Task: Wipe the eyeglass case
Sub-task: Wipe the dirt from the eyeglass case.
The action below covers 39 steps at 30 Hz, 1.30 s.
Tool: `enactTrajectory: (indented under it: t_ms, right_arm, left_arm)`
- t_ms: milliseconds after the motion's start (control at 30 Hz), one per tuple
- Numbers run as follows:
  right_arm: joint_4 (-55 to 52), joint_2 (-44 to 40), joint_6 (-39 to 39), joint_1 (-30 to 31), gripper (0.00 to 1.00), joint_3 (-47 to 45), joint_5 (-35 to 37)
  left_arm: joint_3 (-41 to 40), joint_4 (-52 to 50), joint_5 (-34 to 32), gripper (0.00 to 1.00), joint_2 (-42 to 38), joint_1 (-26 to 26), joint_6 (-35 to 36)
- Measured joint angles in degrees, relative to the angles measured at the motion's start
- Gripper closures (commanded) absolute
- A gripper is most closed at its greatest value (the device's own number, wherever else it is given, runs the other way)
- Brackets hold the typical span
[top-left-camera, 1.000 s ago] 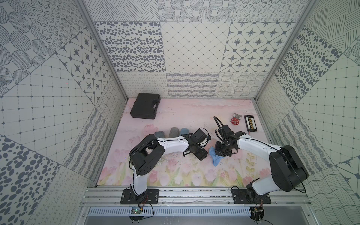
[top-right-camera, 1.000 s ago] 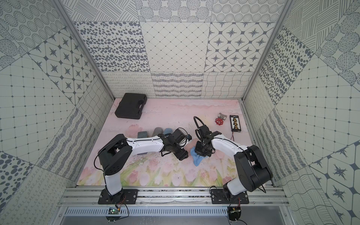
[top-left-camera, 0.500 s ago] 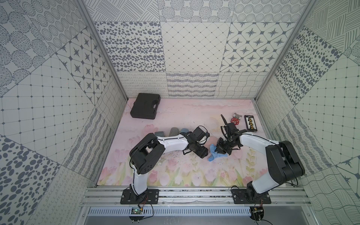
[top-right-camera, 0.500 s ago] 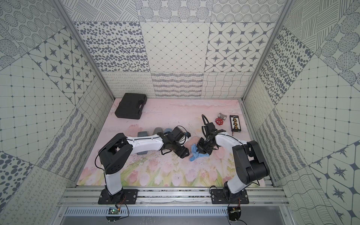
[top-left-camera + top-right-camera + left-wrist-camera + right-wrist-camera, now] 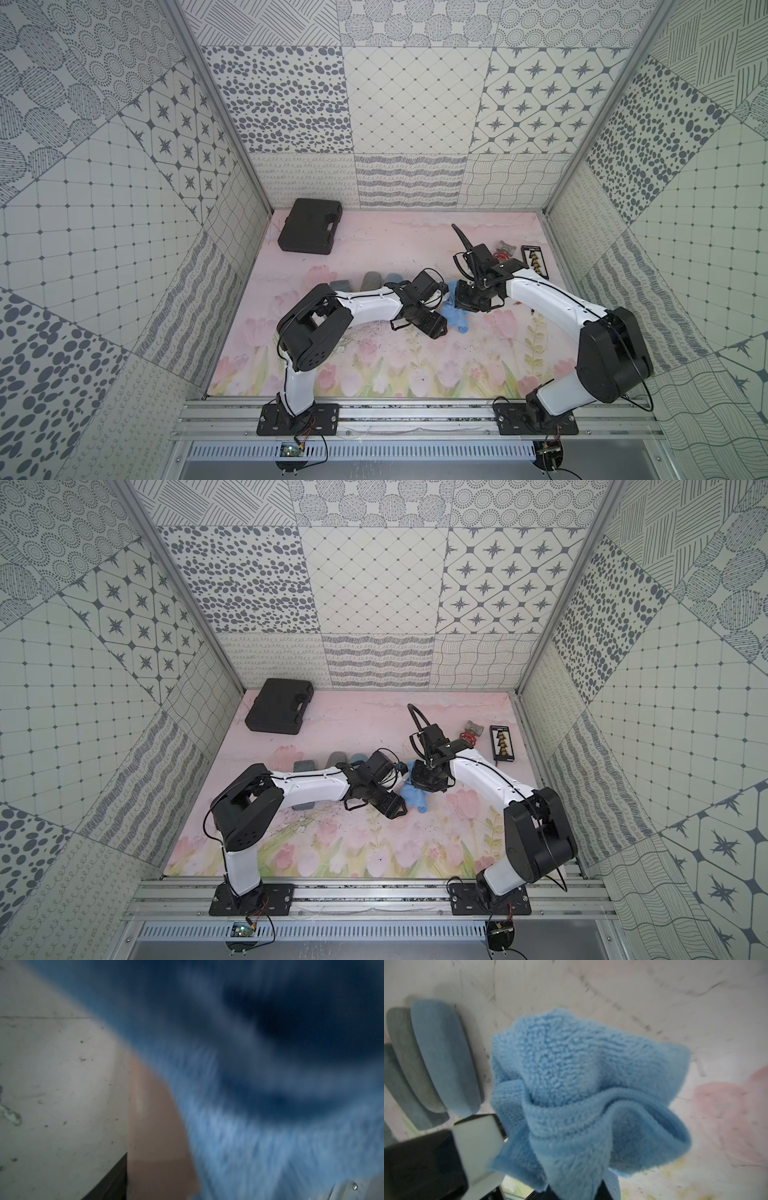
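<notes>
**A:** Near edge first. What is there?

**B:** An aluminium rail carries both arm bases. Beyond it is the tulip-print mat. Both arms reach to mid-mat and meet there.

**A:** Right fingers?

**B:** The right gripper is pinched tight on a blue terry cloth. The cloth bunches out from the jaws and trails onto the mat, just beside the left gripper.

**A:** Left fingers?

**B:** Cannot tell. The left wrist view is badly blurred and shows only the edge of one black finger. Just beside it is a brown curved surface, which I read as the eyeglass case. The cloth lies across it. Whether the fingers clamp it is not resolved, and I cannot pick the brown surface out in either top view.

**A:** Behind the grippers?

**B:** A row of three oval soft cases sits just behind the left forearm. The right wrist view shows them overlapping: blue, grey, dark teal.

**A:** Far end?

**B:** A black carry case lies in the far corner on the left arm's side. On the right arm's side are a small red-and-grey part and a black strip with yellow pieces.
</notes>
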Motion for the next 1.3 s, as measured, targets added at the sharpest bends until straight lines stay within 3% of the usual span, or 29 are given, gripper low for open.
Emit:
enactTrajectory:
  t_ms: [133, 233, 333, 467, 600, 700, 833, 1033, 1300]
  right_arm:
    - [6.27, 1.79, 3.93, -2.78, 1.0, -4.81, -8.39]
    - [6.21, 3.96, 1.57, -7.69, 1.0, -3.1, -9.29]
    - [2.43, 6.64, -3.76, -10.69, 1.0, 2.54, -0.83]
    - [-4.96, 7.26, -10.91, -11.8, 1.0, 7.43, 14.36]
    - [-11.96, 3.21, -14.01, -12.33, 1.0, 7.23, 19.32]
    - [-13.68, -1.79, -13.9, -12.33, 1.0, 4.72, 18.14]
    - [-12.92, -4.0, -11.74, -12.33, 1.0, -1.79, 13.53]
    - [-8.11, 2.95, -8.72, -12.33, 1.0, -4.2, 7.39]
    - [-5.25, 10.78, -9.2, -12.33, 1.0, 3.5, 3.89]
  left_arm:
    - [-0.2, 0.57, 0.22, 0.81, 0.07, -0.02, -1.57]
    - [-0.46, 1.11, 0.42, 0.8, 0.02, -0.02, -2.43]
    - [-0.76, 1.55, 0.74, 0.75, -0.15, -0.02, -3.08]
    - [-0.74, 1.57, 1.03, 0.62, -0.17, -0.02, -4.11]
    - [-0.28, 1.2, 1.33, 0.45, -0.02, -0.02, -4.98]
    - [0.5, 0.28, 1.77, 0.35, 0.13, -0.02, -5.86]
    - [1.42, -0.83, 2.27, 0.3, 0.13, -0.02, -7.08]
    - [1.7, -1.46, 3.13, 0.19, 0.13, -0.02, -8.2]
    - [0.2, -2.29, 6.62, 0.13, -0.63, -0.02, -9.46]
